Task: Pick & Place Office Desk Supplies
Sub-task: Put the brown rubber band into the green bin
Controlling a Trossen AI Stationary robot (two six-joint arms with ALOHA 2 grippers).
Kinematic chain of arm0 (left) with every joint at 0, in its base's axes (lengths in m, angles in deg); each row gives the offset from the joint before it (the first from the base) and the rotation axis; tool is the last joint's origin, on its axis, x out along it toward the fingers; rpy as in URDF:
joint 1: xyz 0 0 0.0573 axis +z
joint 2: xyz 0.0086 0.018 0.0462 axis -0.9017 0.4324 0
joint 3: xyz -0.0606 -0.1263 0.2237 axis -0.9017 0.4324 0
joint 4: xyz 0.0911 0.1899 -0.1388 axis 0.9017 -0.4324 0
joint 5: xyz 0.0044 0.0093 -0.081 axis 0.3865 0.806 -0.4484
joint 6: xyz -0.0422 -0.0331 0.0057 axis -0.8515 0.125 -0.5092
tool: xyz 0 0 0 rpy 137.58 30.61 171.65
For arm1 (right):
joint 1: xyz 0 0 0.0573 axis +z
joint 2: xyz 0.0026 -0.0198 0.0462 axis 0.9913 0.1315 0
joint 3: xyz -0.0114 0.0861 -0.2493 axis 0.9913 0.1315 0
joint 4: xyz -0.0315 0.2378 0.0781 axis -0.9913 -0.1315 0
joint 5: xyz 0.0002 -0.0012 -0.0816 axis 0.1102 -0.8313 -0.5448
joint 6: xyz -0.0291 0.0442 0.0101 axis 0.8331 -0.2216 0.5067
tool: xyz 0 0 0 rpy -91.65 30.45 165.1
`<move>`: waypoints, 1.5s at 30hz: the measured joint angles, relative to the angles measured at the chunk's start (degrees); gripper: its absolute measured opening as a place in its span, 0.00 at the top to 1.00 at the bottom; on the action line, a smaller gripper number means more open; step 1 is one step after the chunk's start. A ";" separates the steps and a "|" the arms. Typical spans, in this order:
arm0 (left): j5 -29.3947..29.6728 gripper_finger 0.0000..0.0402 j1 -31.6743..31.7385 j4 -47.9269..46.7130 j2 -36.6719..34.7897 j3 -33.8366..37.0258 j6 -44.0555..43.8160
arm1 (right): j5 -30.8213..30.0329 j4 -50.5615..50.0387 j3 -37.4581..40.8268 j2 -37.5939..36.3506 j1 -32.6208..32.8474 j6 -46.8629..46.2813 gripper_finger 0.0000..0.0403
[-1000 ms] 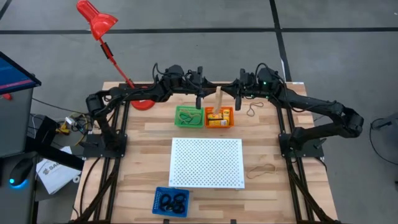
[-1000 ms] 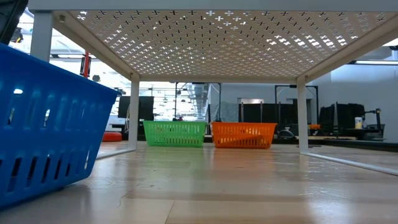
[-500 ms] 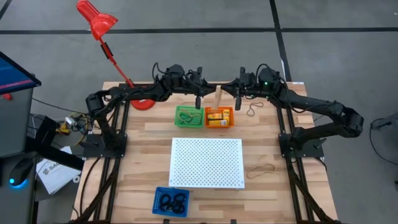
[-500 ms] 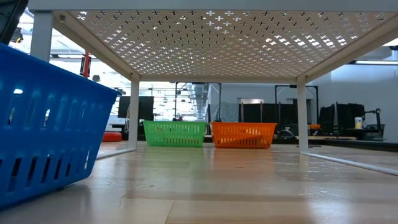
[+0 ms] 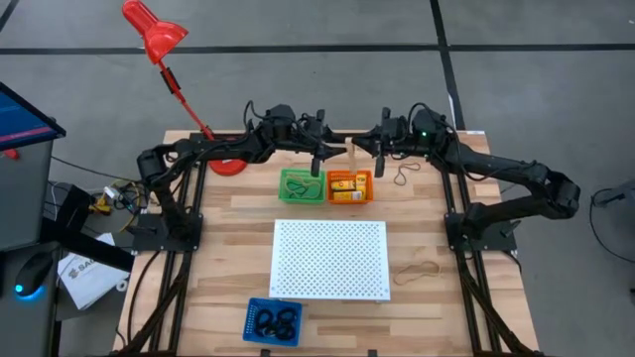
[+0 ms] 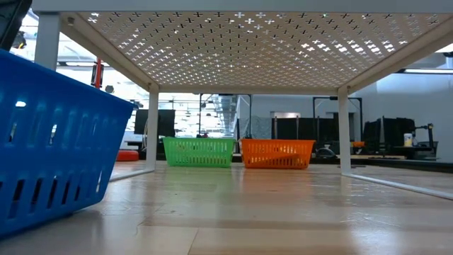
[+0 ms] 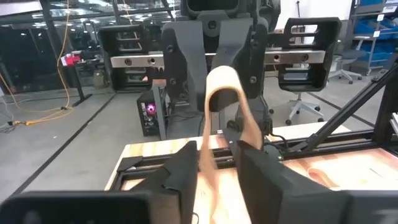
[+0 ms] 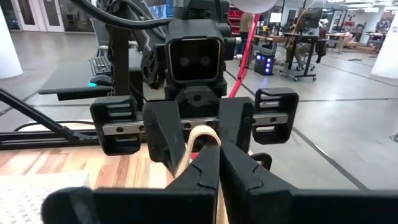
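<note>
The left gripper and right gripper face each other at the desk's 12 o'clock edge, above the green tray and orange tray, with a tan band hanging from the right gripper. Only the right gripper is closed on that band: the left wrist view shows its loop hanging between the parted fingers, and the right wrist view shows it clamped in the narrow gap of the fingers. The green tray holds a band, the orange tray yellow blocks. Two more bands lie loose on the wooden desk, one at 2 o'clock and one at 4 o'clock. A white perforated board stands mid-desk, a blue tray of black rings at 7 o'clock, a red lamp at 11 o'clock. Grey floor surrounds the desk; the wrist views show racks, chairs and glass partitions beyond.
</note>
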 joint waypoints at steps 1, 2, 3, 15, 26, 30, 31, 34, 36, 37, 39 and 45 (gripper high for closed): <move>0.01 0.73 0.00 0.01 0.00 0.00 0.03 | 0.01 0.11 0.00 0.00 0.23 0.04 1.00; 0.01 0.71 0.00 -0.04 0.00 0.00 0.00 | 0.00 0.17 0.00 0.00 0.42 0.18 1.00; 0.02 0.68 0.00 -0.03 0.00 0.00 0.00 | 0.04 0.17 0.00 0.00 0.62 0.30 1.00; 3.18 0.81 -1.23 2.00 0.00 0.00 0.02 | 1.51 2.92 0.00 0.50 0.64 0.14 1.00; 7.18 1.00 2.04 -13.08 -1.15 0.05 3.53 | 1.33 0.09 0.00 0.12 -0.18 1.70 0.84; 12.67 1.00 3.92 -23.98 -1.29 0.05 4.52 | 1.20 -1.55 0.00 0.00 -2.48 1.23 0.71; 12.63 1.00 4.16 -26.38 -1.29 0.08 4.43 | 1.21 -1.86 -0.02 0.00 -3.04 1.01 0.68; 13.19 1.00 4.20 -28.75 -1.29 1.27 3.75 | 1.25 -2.97 -0.01 -0.01 -4.16 0.99 0.59; 14.10 1.00 4.18 -30.90 -1.75 2.44 2.93 | 1.26 -3.10 0.42 0.02 -4.50 1.01 0.55; 14.49 1.00 4.20 -31.61 -2.24 3.10 2.92 | 1.26 -3.06 0.60 0.02 -4.50 0.98 0.53; 15.40 1.00 4.02 -30.92 -3.62 4.50 2.19 | 1.26 -3.31 0.85 0.02 -4.82 0.82 0.51; 16.80 1.00 3.76 -30.92 -12.53 11.74 0.45 | 1.30 -4.14 0.85 0.04 -5.72 0.55 0.49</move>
